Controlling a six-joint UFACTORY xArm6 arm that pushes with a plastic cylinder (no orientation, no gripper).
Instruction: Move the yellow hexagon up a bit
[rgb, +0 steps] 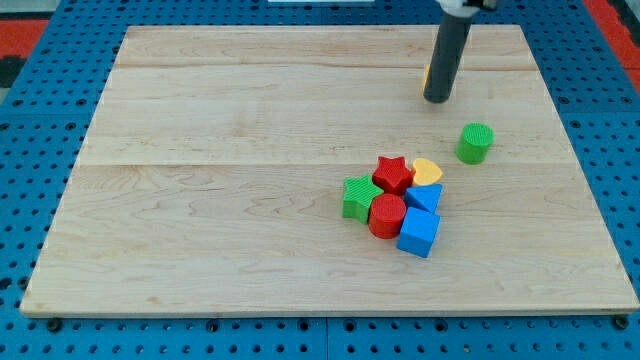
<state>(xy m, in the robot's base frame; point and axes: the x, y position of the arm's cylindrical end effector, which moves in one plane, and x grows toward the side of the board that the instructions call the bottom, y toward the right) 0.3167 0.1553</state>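
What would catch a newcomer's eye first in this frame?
The tight cluster right of centre: a red star, yellow heart, green star, red cylinder and two blue blocks. A lone green cylinder sits apart at its upper right. My tip stands near the view's top, with a sliver of yellow block just behind the rod.

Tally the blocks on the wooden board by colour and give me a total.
Red: 2, red star block and red cylinder block.
Green: 2, green star block and green cylinder block.
Blue: 2, blue cube block and a smaller blue block.
Yellow: 2, yellow heart block and a yellow block mostly hidden behind my tip.
Total: 8.
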